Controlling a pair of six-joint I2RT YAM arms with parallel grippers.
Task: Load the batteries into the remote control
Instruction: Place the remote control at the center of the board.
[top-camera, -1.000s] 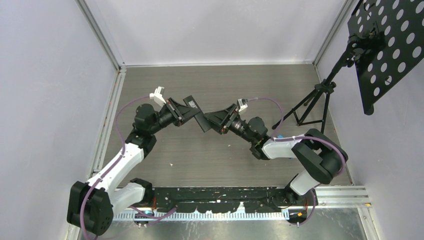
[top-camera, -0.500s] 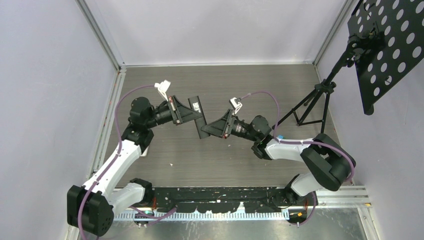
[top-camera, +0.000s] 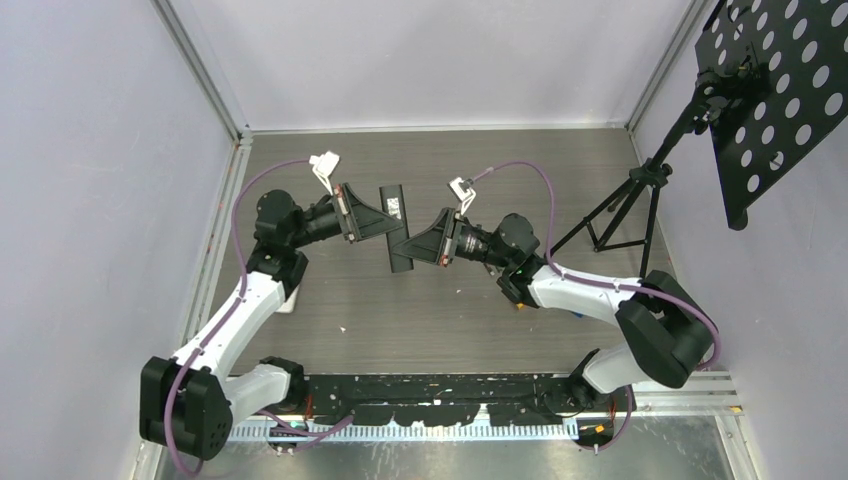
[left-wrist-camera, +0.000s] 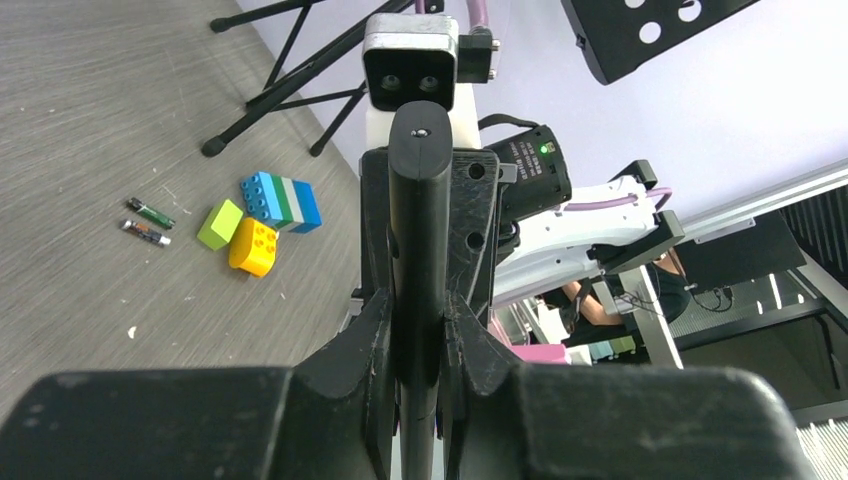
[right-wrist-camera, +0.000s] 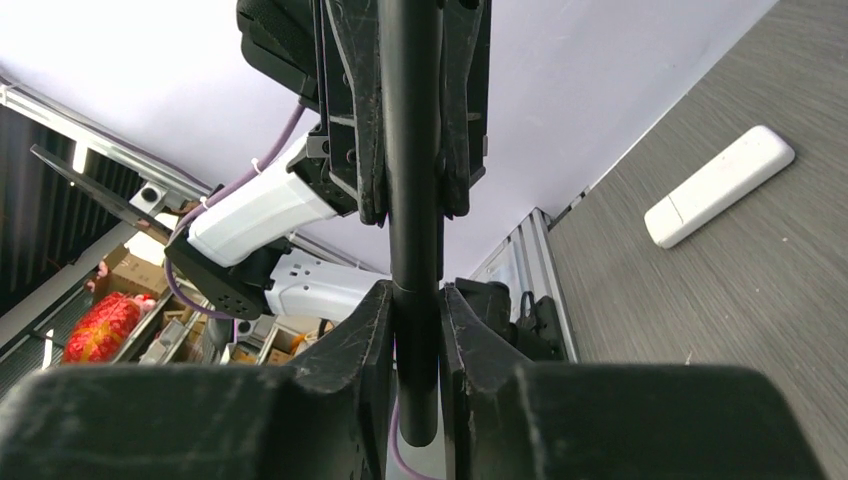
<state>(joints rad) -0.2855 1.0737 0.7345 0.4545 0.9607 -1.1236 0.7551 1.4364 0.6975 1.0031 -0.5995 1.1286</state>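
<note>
The black remote control (top-camera: 393, 228) hangs in the air over the middle of the table, held from both ends. My left gripper (top-camera: 375, 222) is shut on its far half, and in the left wrist view the remote control (left-wrist-camera: 420, 200) runs edge-on between the fingers of the left gripper (left-wrist-camera: 420, 310). My right gripper (top-camera: 415, 245) grips the near end; in the right wrist view both pads of the right gripper (right-wrist-camera: 415, 300) press the remote control (right-wrist-camera: 410, 150). Two batteries (left-wrist-camera: 148, 222) lie side by side on the table.
Green (left-wrist-camera: 221, 223), yellow (left-wrist-camera: 253, 246) and blue (left-wrist-camera: 280, 200) blocks lie beside the batteries. A white remote (right-wrist-camera: 720, 185) lies on the table under the left arm. A black tripod stand (top-camera: 630, 205) with a perforated panel (top-camera: 780, 90) stands at the right.
The right gripper's jaws have closed onto the black remote's near end. Both arms rose and the remote turned more upright in the top view.
</note>
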